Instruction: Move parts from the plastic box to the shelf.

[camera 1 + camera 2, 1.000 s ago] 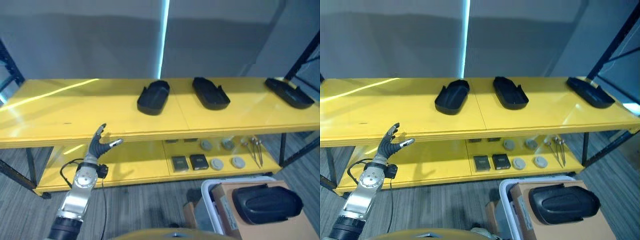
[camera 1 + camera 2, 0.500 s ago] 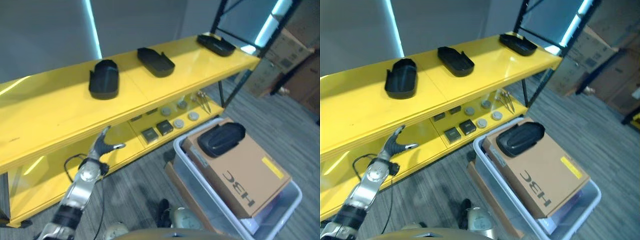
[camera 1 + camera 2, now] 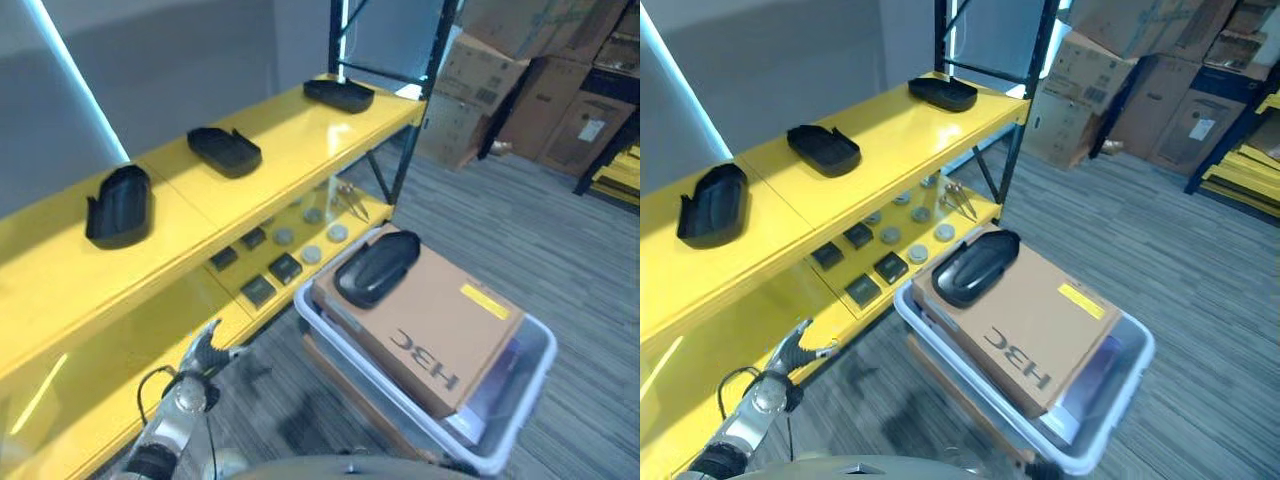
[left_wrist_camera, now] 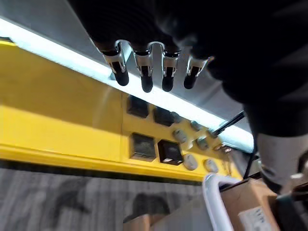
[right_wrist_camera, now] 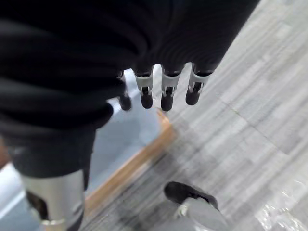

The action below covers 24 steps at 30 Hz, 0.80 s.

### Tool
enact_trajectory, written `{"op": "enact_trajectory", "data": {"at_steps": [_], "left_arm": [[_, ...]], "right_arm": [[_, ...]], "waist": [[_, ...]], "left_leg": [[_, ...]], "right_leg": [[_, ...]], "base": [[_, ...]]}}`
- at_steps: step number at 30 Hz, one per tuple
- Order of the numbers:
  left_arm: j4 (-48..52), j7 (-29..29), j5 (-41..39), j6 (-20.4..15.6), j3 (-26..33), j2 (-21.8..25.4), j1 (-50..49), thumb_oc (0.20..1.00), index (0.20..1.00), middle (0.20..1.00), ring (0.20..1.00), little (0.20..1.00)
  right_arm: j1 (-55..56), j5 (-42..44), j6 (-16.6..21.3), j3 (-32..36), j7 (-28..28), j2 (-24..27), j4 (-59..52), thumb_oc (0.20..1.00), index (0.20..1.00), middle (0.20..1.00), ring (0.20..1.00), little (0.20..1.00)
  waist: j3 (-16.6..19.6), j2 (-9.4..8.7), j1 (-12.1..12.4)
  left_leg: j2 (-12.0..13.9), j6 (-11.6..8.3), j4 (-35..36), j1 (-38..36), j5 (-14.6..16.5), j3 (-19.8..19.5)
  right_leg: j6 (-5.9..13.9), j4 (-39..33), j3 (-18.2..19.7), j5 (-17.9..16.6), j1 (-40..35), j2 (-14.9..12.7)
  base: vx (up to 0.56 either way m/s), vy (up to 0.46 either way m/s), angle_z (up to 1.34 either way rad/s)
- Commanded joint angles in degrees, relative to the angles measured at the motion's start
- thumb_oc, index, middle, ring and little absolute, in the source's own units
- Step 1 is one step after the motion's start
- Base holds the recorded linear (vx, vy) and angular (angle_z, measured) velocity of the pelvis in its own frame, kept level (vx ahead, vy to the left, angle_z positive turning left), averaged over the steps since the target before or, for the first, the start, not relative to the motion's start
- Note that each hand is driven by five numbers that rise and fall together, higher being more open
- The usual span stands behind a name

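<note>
Part (image 3: 377,268) on box, beyond left hand (image 3: 209,346).

Head stereo pair looking down, sharing shelf (image 3: 200,215) and plastic box (image 3: 1110,400), wrist views close along fingers

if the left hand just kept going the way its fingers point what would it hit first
Probably the yellow shelf. The left hand hangs open and empty just in front of the lower level, fingers aimed slightly down and toward it, so they would likely meet the lower board. Depth is hard to judge, so the exact spot is uncertain.

Likely warehouse: shelf (image 3: 300,150), stacked cartons (image 3: 540,90).
</note>
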<state>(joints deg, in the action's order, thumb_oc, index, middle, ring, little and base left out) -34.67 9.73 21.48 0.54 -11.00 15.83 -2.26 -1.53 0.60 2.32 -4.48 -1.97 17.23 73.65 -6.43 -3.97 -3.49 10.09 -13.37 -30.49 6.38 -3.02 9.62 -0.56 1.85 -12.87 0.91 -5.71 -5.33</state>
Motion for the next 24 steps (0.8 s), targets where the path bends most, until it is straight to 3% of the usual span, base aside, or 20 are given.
{"op": "enact_trajectory", "data": {"at_steps": [1,2,4,7,8,9,15,17,19,20,21,22,23,24], "left_arm": [[2.7,3.1,-1.0,-0.2,3.8,2.8,2.4,1.000,1.000,1.000,1.000,1.000],[-1.3,4.7,-3.9,0.3,4.8,3.2,0.5,1.000,1.000,1.000,1.000,1.000],[-6.7,6.0,-5.4,0.7,5.4,2.6,0.2,1.000,1.000,1.000,1.000,1.000],[-16.4,6.6,-6.6,1.3,5.2,0.7,2.1,1.000,1.000,1.000,1.000,1.000],[-16.5,6.6,-6.6,1.3,5.2,0.6,2.1,1.000,1.000,1.000,1.000,1.000],[-21.5,7.2,-6.6,1.3,4.1,-0.2,3.9,1.000,1.000,1.000,1.000,1.000],[-29.2,8.7,-7.1,1.5,4.4,-0.5,4.5,1.000,1.000,1.000,1.000,1.000],[-32.7,9.2,-7.6,1.7,6.4,-0.9,3.4,1.000,1.000,1.000,1.000,1.000],[-34.0,8.9,-5.1,2.1,5.8,-0.8,2.8,1.000,1.000,1.000,1.000,1.000],[-34.0,8.9,-5.1,2.1,5.8,-0.8,2.8,1.000,1.000,1.000,1.000,1.000],[-34.1,8.7,-3.0,2.1,5.6,-0.6,2.0,1.000,1.000,1.000,1.000,1.000],[-33.7,8.5,-1.8,2.3,5.4,-0.3,1.1,1.000,1.000,1.000,1.000,1.000],[-33.7,8.5,-1.8,2.3,5.4,-0.3,1.1,1.000,1.000,1.000,1.000,1.000],[-33.2,8.5,-1.9,2.3,5.6,-0.5,1.1,1.000,1.000,1.000,1.000,1.000]], "right_arm": [[2.2,3.0,0.2,1.5,-1.4,0.8,-2.7,1.000,1.000,1.000,1.000,1.000],[3.8,3.9,0.8,1.3,-1.7,0.6,-7.5,1.000,1.000,1.000,1.000,1.000],[4.8,4.1,1.3,0.4,-1.8,1.2,-14.8,1.000,1.000,1.000,1.000,1.000],[7.1,7.6,1.8,2.5,-2.2,2.3,-22.3,1.000,1.000,1.000,1.000,1.000],[7.1,7.6,1.7,2.5,-2.2,2.3,-22.4,1.000,1.000,1.000,1.000,1.000],[7.4,8.9,2.2,4.1,-4.0,2.4,-27.5,1.000,1.000,1.000,1.000,1.000],[10.4,7.1,4.0,5.3,-6.7,2.1,-43.5,1.000,1.000,1.000,1.000,1.000],[11.2,3.1,6.1,5.8,-8.5,3.9,-56.1,1.000,1.000,1.000,1.000,1.000],[11.2,2.0,7.5,6.4,-9.5,4.4,-63.5,1.000,1.000,1.000,1.000,1.000],[11.3,1.9,7.4,6.4,-9.5,4.4,-63.6,1.000,1.000,1.000,1.000,1.000],[13.1,-0.9,9.3,7.7,-10.7,5.8,-70.6,1.000,1.000,1.000,1.000,1.000],[13.6,-2.1,9.4,8.6,-12.0,6.2,-72.4,1.000,1.000,1.000,1.000,1.000],[13.7,-2.1,9.4,8.6,-12.0,6.1,-72.5,1.000,1.000,1.000,1.000,1.000],[11.0,-3.5,8.7,7.3,-12.9,6.8,-71.7,1.000,1.000,1.000,1.000,1.000]], "waist": [[-2.7,3.93,0.4],[-0.9,4.81,1.4],[0.7,5.86,1.5],[3.5,7.41,-3.3],[3.6,7.45,-3.3],[4.0,8.34,-5.4],[0.7,9.10,-6.4],[-2.0,9.61,-6.5],[-2.9,9.64,-6.3],[-2.9,9.66,-6.2],[-2.0,9.33,-6.3],[-1.0,8.60,-5.0],[-0.9,8.57,-5.1],[-0.5,8.20,-3.4]], "left_leg": [[-0.2,5.75,13.1,-3.7,2.4,-0.1],[3.9,8.04,28.6,-7.6,1.0,-1.9],[3.8,8.38,35.5,-8.1,-0.2,-6.9],[4.7,6.28,35.5,-8.1,-0.3,-1.5],[4.7,6.27,35.5,-8.1,-0.3,-1.5],[3.2,5.83,35.5,-9.1,-0.4,-0.6],[-1.2,6.42,35.5,-12.6,1.3,1.0],[-2.0,6.49,35.5,-14.6,2.3,2.9],[-2.5,6.56,35.5,-15.1,2.8,3.7],[-2.5,6.55,35.5,-15.2,2.9,3.7],[-3.8,7.07,35.5,-14.7,3.8,2.2],[-5.4,7.36,35.5,-13.6,4.0,1.0],[-5.5,7.38,35.5,-13.5,4.0,0.9],[-5.0,6.96,35.5,-13.0,3.8,2.0]], "right_leg": [[2.15,-6.8,1.9,-3.8,-3.0,-2.9],[3.34,-6.8,5.3,-3.6,-1.9,-2.2],[3.97,-6.8,8.5,-3.8,-0.4,-1.3],[3.73,-6.8,8.9,-5.2,0.1,-3.0],[3.73,-6.8,8.9,-5.2,0.1,-3.0],[3.42,-6.0,8.7,-5.6,0.4,-5.1],[3.49,1.8,10.7,-4.9,4.9,-6.9],[4.34,3.7,6.8,-4.7,7.0,-6.6],[4.71,4.2,5.6,-4.7,7.7,-5.7],[4.72,4.2,5.7,-4.7,7.6,-5.7],[4.92,2.7,7.7,-4.6,8.5,-2.8],[4.36,0.4,5.2,-4.7,7.5,-3.4],[4.38,0.2,5.0,-4.8,7.4,-3.4],[4.55,-1.9,2.2,-4.8,6.9,-5.1]], "base": [[0.11,0.124,-1.05],[0.14,0.167,-0.93],[0.14,0.185,-1.06],[0.13,0.265,-0.96],[0.17,0.414,-0.20],[0.15,0.421,0.03],[0.05,0.339,-0.43],[-0.01,0.350,-0.86],[-0.01,0.168,-0.89],[0.05,0.157,-0.64],[0.08,0.139,-0.34],[0.08,0.139,-0.08],[0.01,0.047,0.19],[-0.02,-0.054,0.46]]}}
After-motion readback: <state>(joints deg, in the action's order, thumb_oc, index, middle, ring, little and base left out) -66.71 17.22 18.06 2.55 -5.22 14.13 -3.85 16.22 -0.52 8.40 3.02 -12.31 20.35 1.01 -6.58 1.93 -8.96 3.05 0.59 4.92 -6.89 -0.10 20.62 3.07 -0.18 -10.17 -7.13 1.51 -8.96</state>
